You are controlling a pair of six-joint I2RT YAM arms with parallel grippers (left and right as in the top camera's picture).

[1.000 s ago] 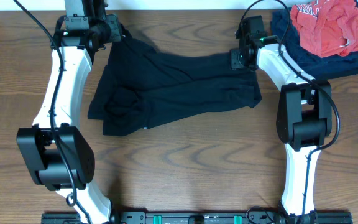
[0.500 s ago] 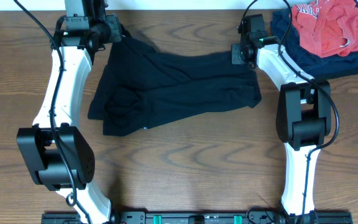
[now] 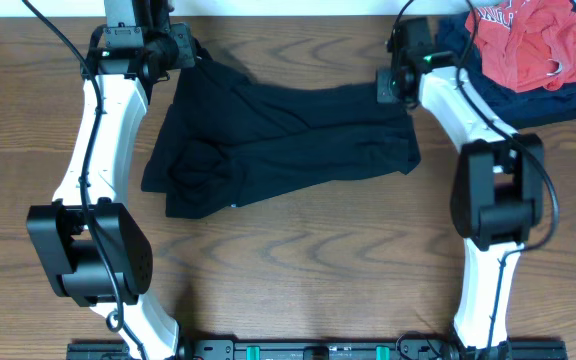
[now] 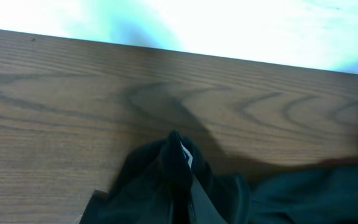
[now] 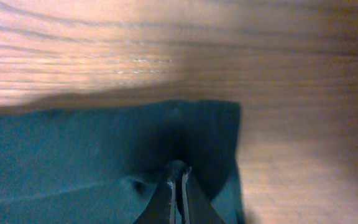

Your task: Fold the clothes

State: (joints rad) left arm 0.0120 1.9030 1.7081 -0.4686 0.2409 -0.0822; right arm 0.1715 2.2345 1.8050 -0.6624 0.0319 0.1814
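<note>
The black garment (image 3: 278,140) lies spread across the table's far half, bunched at its lower left. My left gripper (image 3: 190,52) is shut on its far left corner; in the left wrist view the fabric (image 4: 166,186) peaks up around the closed fingers (image 4: 178,154). My right gripper (image 3: 393,88) is shut on its far right corner; the right wrist view shows a pinched fold of cloth (image 5: 104,155) at the closed fingertips (image 5: 178,169).
A red garment with white lettering (image 3: 528,40) lies on a dark navy folded garment (image 3: 558,95) at the far right corner, close behind my right arm. Bare wood table (image 3: 298,270) fills the near half. The table's far edge (image 4: 179,50) is just beyond the left gripper.
My right gripper has drawn slightly toward the far edge with the garment's corner, and the right arm has shifted a little right. The left arm has not moved.
</note>
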